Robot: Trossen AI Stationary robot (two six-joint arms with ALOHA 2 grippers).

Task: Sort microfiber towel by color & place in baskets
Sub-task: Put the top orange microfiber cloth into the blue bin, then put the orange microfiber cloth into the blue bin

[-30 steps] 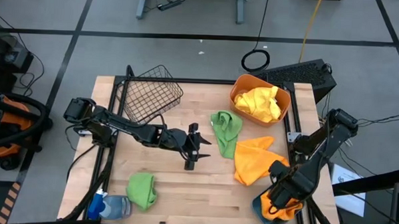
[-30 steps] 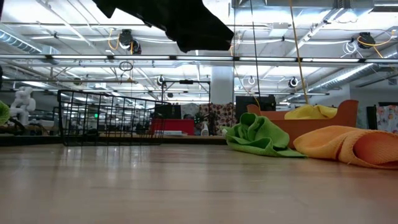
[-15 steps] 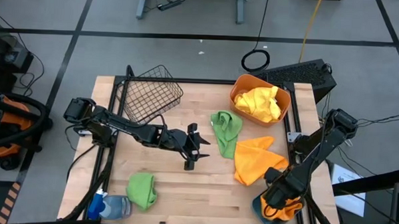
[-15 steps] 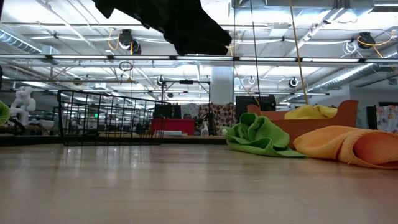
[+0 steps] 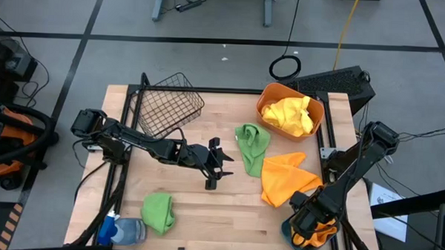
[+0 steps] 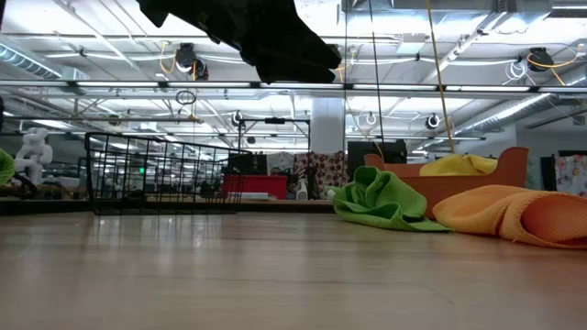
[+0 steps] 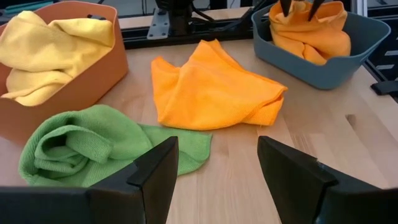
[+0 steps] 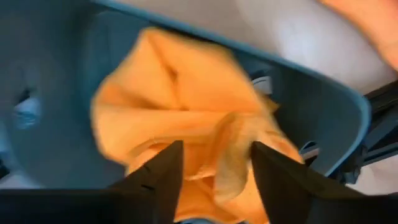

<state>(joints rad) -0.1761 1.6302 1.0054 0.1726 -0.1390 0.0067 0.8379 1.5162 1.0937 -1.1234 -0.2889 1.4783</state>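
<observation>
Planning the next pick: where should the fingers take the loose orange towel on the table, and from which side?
Best guess: come straight down onto the orange towel and pinch its raised fold. It lies crumpled on the table, bunched up there and flat at the edges, so the ridge gives cloth to close on. The teal basket and the green towel stand close by its sides, so a low approach looks cramped.
</observation>
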